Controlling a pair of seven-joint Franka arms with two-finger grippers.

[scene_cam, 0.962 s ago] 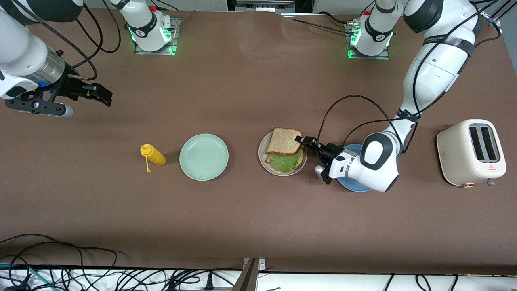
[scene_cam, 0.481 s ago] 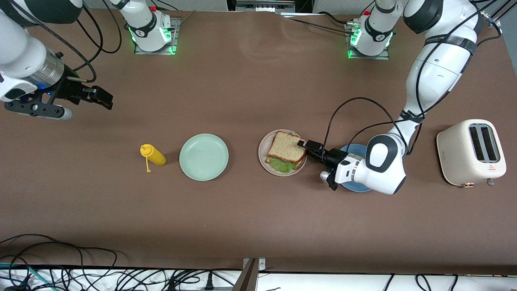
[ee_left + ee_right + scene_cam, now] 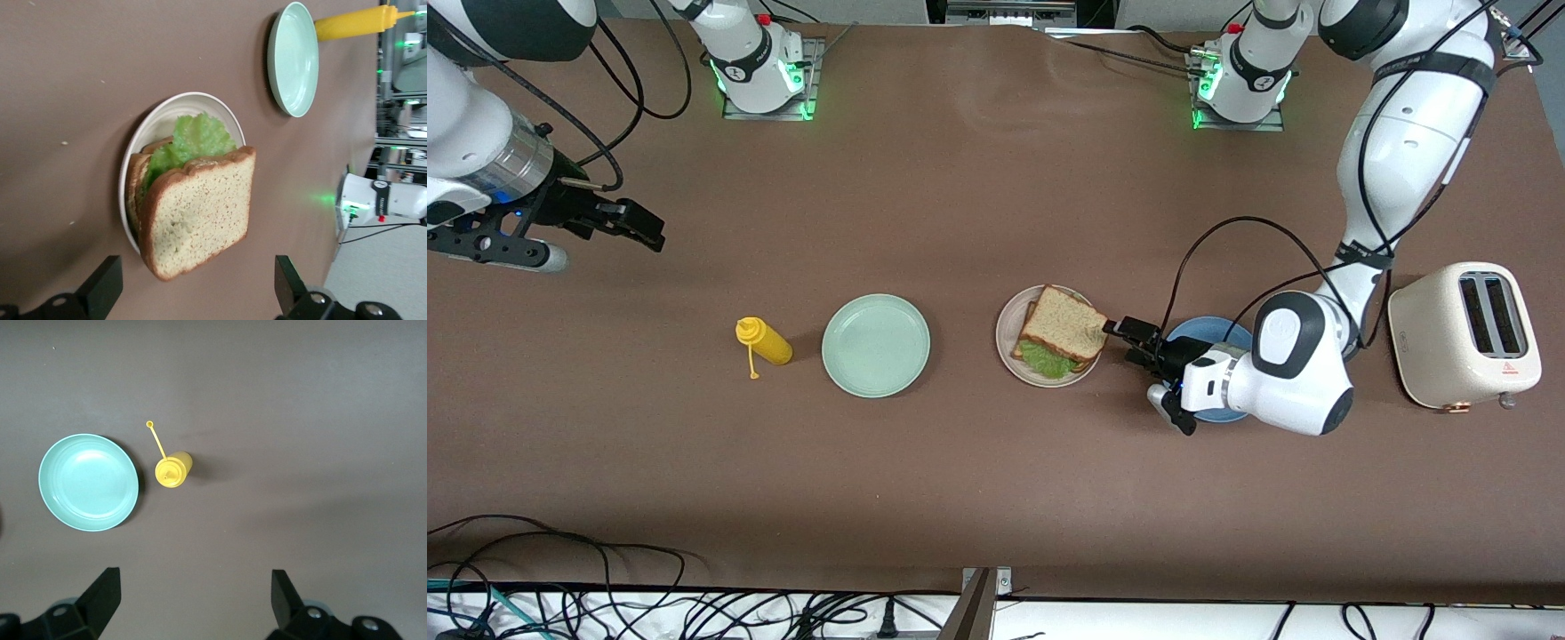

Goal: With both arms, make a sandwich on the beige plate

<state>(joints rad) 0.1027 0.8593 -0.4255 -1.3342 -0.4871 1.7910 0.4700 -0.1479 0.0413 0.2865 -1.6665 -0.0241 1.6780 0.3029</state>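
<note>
While my left gripper (image 3: 1134, 342) hangs released just beside the beige plate (image 3: 1006, 347), the front view shows the sandwich (image 3: 1060, 333) on that plate, the blue plate (image 3: 1202, 331) under my wrist and the toaster (image 3: 1463, 335) near my elbow. Left wrist view: both fingers (image 3: 100, 287) flank the sandwich (image 3: 193, 217), apart from it. Right wrist view: my right gripper (image 3: 193, 603), spread wide, waits over bare table near the mint-green plate (image 3: 88, 482) and yellow bottle (image 3: 173, 469).
</note>
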